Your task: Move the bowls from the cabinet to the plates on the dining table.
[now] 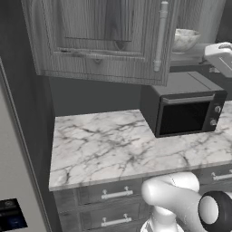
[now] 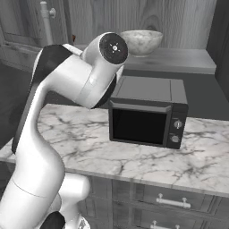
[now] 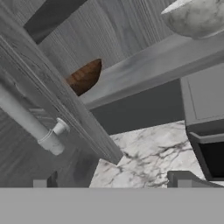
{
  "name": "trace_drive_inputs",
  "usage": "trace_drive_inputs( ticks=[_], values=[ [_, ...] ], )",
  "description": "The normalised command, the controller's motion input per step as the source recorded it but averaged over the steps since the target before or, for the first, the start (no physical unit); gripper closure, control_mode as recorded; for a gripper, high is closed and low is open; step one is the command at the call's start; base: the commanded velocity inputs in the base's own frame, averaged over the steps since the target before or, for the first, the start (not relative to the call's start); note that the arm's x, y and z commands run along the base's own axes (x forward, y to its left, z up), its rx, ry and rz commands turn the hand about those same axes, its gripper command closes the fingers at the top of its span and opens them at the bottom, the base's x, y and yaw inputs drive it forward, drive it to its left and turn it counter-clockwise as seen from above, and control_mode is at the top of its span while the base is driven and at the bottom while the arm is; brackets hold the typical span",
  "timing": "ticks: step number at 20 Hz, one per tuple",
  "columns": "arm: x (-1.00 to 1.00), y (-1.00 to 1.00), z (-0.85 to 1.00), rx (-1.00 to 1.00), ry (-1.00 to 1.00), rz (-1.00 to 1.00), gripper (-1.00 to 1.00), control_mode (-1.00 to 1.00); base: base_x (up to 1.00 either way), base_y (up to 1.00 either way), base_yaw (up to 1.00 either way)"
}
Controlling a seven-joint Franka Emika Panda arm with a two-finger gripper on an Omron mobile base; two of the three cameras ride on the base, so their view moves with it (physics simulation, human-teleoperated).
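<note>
Marble bowl (image 3: 197,16) sits beyond open gripper (image 3: 116,183), seemingly apart.

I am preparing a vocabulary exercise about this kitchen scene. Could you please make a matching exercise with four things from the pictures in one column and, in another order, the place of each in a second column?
Things:
1. white marble-look bowl
2. dark brown wooden bowl
3. black microwave
4. long silver bar handle

Places:
A. standing on the marble counter
B. partly hidden behind the open grey cabinet door
C. in plain sight on the open cabinet shelf, above the microwave
D. fixed upright on the grey cabinet door

Pairs: 1-C, 2-B, 3-A, 4-D
</note>
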Motion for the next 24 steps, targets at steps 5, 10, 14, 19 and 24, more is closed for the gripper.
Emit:
trace_drive_inputs(
  ticks=[5,10,14,19,24],
  values=[
    [0.53,0.01,0.00,0.13,0.09,0.01,-1.00,-1.00,0.00,0.00,0.00],
    [0.34,0.19,0.00,0.12,0.06,0.00,-1.00,-1.00,0.00,0.00,0.00],
    [0.20,0.37,0.00,0.08,0.03,0.00,-1.00,-1.00,0.00,0.00,0.00],
    [0.29,0.23,0.00,0.09,0.01,0.00,-1.00,-1.00,0.00,0.00,0.00],
    [0.42,0.01,0.00,0.09,0.01,0.00,-1.00,-1.00,0.00,0.00,0.00]
  ],
)
